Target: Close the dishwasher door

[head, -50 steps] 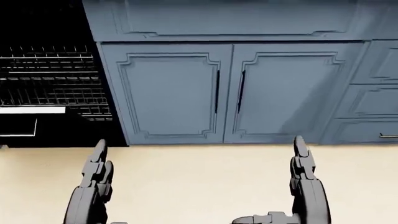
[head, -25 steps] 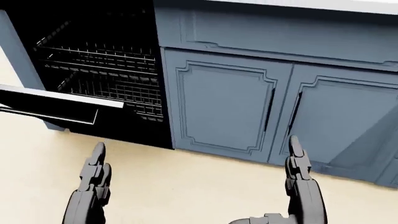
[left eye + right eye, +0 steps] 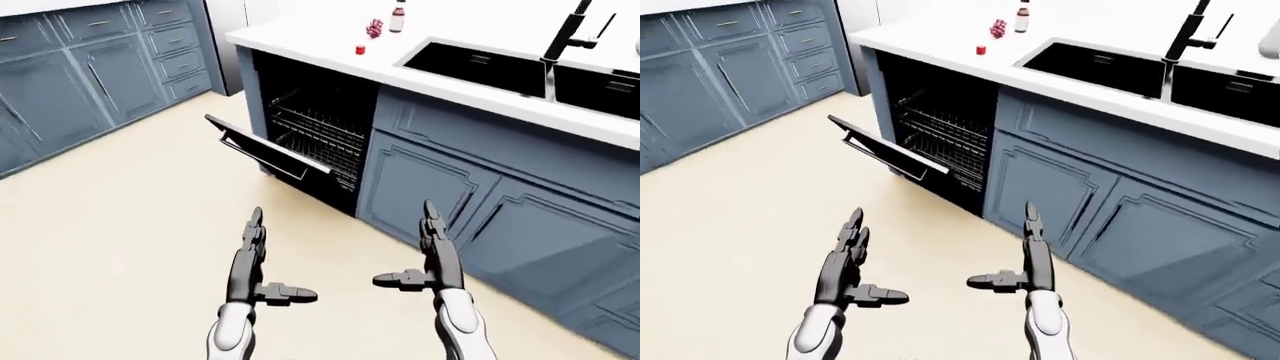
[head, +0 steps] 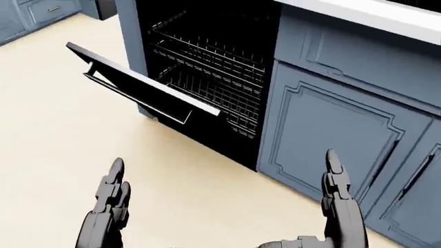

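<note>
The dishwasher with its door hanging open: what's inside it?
Inside the dishwasher two empty-looking wire racks sit one above the other. The half-lowered door hides the lowest part, and the dark interior beyond the racks cannot be made out.

1 dishwasher door (image 3: 268,148) — 2 racks (image 3: 318,135) — 2 hands (image 3: 250,264).

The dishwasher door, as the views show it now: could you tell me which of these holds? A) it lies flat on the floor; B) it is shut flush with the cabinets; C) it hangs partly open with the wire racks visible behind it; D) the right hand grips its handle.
C: the dishwasher door juts out tilted, clear of the floor, with the wire racks exposed; the left hand and right hand hang open, short of it.
</note>
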Motion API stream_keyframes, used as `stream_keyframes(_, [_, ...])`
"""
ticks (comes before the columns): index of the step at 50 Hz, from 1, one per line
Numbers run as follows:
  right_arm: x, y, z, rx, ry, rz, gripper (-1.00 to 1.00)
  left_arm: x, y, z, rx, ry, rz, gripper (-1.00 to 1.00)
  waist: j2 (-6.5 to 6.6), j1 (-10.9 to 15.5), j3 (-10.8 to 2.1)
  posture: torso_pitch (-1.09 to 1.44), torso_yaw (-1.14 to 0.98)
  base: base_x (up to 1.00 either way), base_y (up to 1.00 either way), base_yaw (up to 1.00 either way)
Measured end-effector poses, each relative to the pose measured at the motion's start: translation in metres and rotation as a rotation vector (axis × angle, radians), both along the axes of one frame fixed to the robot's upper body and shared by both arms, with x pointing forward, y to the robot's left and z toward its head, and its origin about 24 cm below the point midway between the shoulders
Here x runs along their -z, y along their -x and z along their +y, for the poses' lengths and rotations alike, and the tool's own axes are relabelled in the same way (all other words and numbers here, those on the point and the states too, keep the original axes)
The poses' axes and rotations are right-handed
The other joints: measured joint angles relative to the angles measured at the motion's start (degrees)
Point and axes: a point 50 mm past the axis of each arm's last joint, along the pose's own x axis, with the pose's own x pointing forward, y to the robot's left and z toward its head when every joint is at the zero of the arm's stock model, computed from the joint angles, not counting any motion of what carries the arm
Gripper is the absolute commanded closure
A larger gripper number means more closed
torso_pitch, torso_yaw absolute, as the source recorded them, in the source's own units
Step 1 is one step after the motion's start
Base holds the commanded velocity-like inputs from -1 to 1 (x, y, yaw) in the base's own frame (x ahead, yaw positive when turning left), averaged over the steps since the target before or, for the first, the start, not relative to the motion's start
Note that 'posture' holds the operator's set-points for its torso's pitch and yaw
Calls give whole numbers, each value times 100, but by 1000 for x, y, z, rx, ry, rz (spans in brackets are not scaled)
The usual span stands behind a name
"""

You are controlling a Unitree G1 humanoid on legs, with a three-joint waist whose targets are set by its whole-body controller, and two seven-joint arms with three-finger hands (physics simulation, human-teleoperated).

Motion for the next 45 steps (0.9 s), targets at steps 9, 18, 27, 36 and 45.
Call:
stream_keyframes(9, [1,-1,4,-13,-3,8,-100,-3,-1,2,-6,-7,-19,-100,661,-62,20,0,0,6,0,98])
stream_keyframes(18, [3,-1,13,-46,-12,20,-100,1,3,12,-42,-24,5,-100,696,286,-77,0,0,7,0,97])
stream_keyframes(27, [-2,-2,7,-27,1,-9,-100,-3,1,3,-11,-10,-19,-100,15,27,-1,0,0,6,0,100])
stream_keyframes(36, [0,0,4,-13,0,4,-100,-1,1,-1,6,-14,-13,-100,493,-49,13,0,0,6,0,100])
stream_keyframes(45, [3,1,13,-45,-16,16,-100,2,4,10,-32,-26,8,-100,862,257,-76,0,0,6,0,100])
